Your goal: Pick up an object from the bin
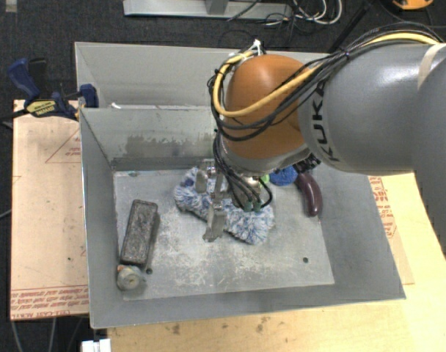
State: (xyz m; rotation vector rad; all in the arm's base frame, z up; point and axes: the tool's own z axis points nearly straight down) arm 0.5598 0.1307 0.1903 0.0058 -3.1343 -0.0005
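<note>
I log a grey metal bin [230, 273] with a scuffed floor. The gripper [214, 222] is down at a shaggy blue-and-white cloth bundle [254, 226] at bin centre; clenched or released, I cannot tell. A rough grey rectangular block [139, 232] lies left, a curved purple piece [309, 194] right, and a small round grey knob [129, 279] front-left.

Scuffed matt metal bin [208, 259], fluffy cloth rag [245, 222]

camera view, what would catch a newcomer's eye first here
The big grey arm with its orange wrist cover dominates, reaching in from the right, its gripper over a fluffy blue-and-white cloth in the middle of the bin. Left of it lies a dark grey block; a purple piece sits at the right.
</note>
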